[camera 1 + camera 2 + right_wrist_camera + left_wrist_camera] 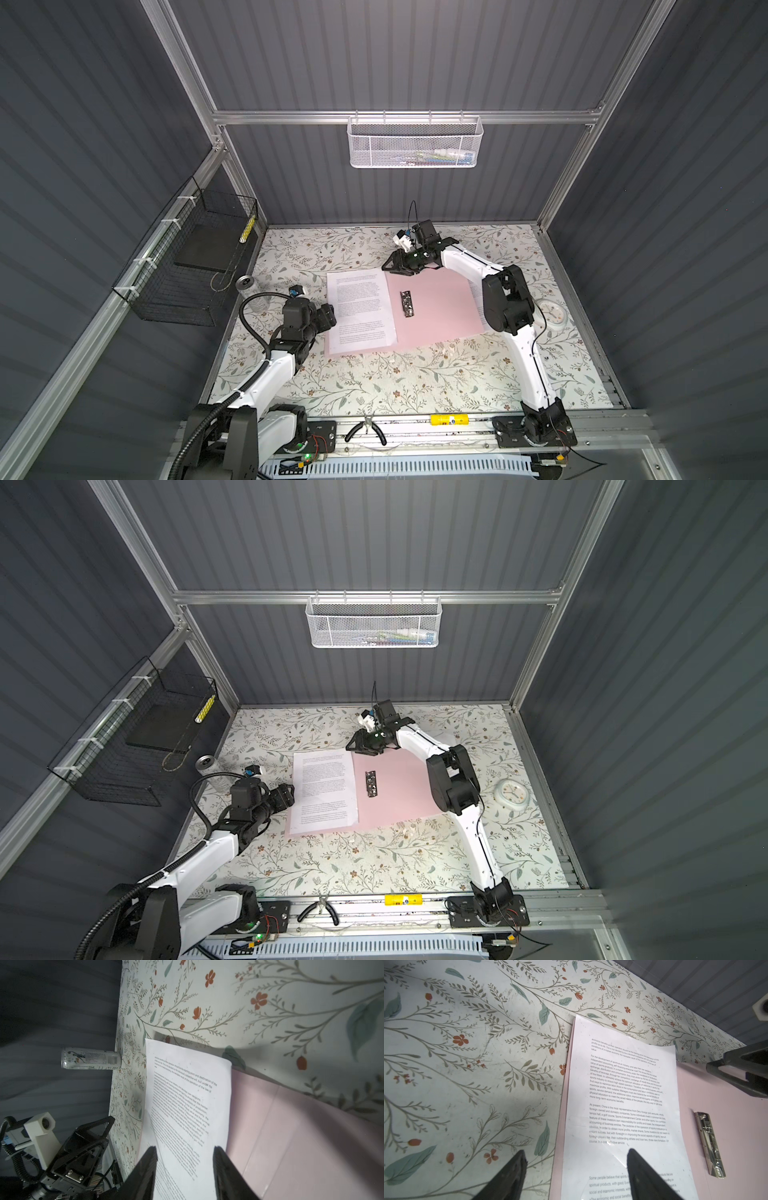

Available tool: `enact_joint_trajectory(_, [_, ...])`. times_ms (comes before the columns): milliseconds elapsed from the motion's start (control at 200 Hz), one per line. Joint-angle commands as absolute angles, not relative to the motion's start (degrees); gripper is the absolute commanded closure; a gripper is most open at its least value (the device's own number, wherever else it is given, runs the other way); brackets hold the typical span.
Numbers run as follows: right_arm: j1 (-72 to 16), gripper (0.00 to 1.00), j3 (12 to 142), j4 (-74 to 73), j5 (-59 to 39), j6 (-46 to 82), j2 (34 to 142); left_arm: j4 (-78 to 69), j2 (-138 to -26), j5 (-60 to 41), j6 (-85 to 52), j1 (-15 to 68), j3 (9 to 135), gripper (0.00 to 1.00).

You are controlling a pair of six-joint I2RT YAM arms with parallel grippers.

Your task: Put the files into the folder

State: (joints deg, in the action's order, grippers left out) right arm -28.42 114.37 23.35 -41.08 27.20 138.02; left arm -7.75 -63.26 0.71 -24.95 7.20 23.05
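The pale pink folder [436, 307] [399, 791] lies open and flat on the floral table, with a dark metal clip [405, 304] [710, 1145] near its spine. The files [360, 307] [326, 789] [187, 1095], white sheets of black text, rest on its left leaf. My left gripper [332, 318] [576, 1151] is open low at the folder's left edge, one finger over the table and one over the sheets. At the folder's far edge near the spine, my right gripper [387, 267] [185, 1148] is open above the sheets' far end, which curls up slightly.
A drink can [249, 291] [91, 1061] stands at the table's left edge, and a white clock [550, 313] lies at the right. A black wire basket [187, 266] hangs on the left wall and a white mesh basket [415, 143] on the back rail. Pliers [365, 432] lie on the front rail.
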Motion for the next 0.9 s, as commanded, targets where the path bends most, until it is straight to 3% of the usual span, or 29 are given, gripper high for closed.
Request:
enact_joint_trajectory(0, [-28.7, 0.53, 115.5, 26.4, -39.4, 24.4, 139.3, -8.1, -64.0, -0.9, -25.6, 6.6, 22.0, 0.23])
enact_joint_trajectory(896, [-30.0, 0.73, 122.5, 25.9, -41.9, 26.3, 148.1, -11.7, -70.1, -3.5, -25.6, 5.4, 22.9, 0.25])
